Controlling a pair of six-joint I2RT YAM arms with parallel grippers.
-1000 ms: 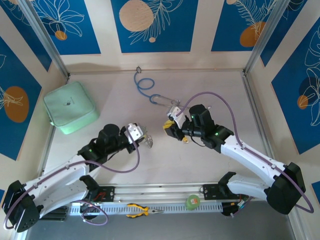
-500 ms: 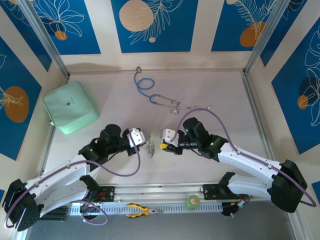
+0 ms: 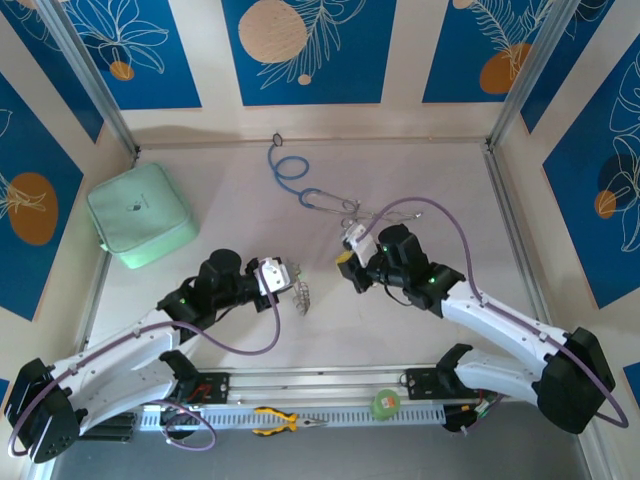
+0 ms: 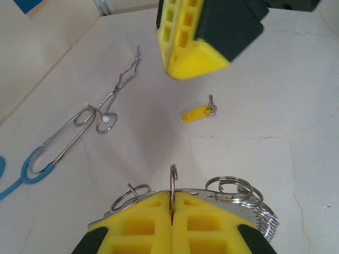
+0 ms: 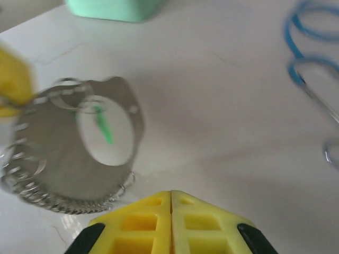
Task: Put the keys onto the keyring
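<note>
Since a moment ago my right hand (image 5: 170, 198) slid back from the pale silvery oval keyring (image 5: 63, 169) and shut tight on nothing. My left hand (image 4: 172, 203) pinches that ring. The tiny yellow-headed metal key (image 4: 198, 113) lies mid-frame on the white table (image 4: 275, 106), not on the ring yet.

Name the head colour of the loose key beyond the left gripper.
The key has a yellow head; left wrist view.

Bright, even light from above, with soft, faint shadows on the pale table (image 3: 230, 200). The right wrist view is blurred — the keyring (image 5: 58, 169) looks smeared. The left wrist view is sharp.
</note>
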